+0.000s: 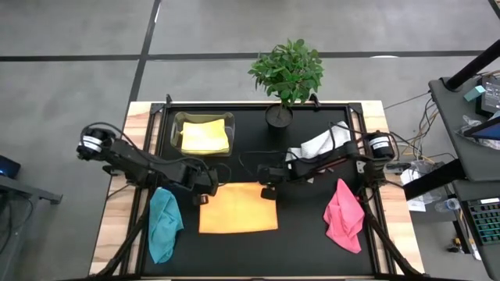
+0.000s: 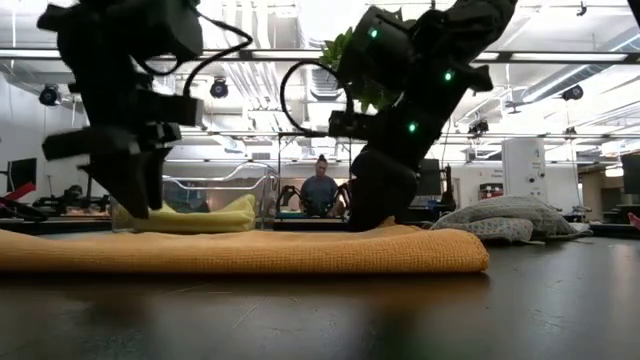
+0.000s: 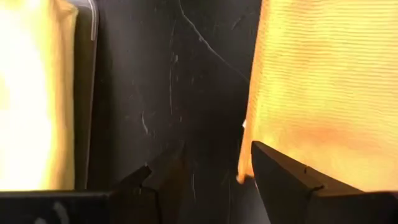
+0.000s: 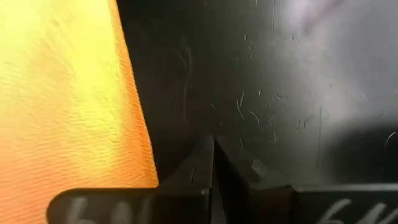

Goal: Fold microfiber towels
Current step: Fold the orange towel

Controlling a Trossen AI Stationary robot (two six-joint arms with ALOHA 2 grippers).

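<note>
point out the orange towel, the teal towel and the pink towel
orange towel point(image 1: 238, 209), high view, middle of its flat top
teal towel point(image 1: 164, 224), high view, middle of the bunched cloth
pink towel point(image 1: 343, 217), high view, middle of the crumpled cloth

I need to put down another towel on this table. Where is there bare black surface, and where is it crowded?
Bare patches: the near strip below the orange towel, between the teal towel and pink towel, and the gap between the bin and the potted plant. Crowded: the middle, where both claws, left and right, flank the orange towel's far edge.
</note>
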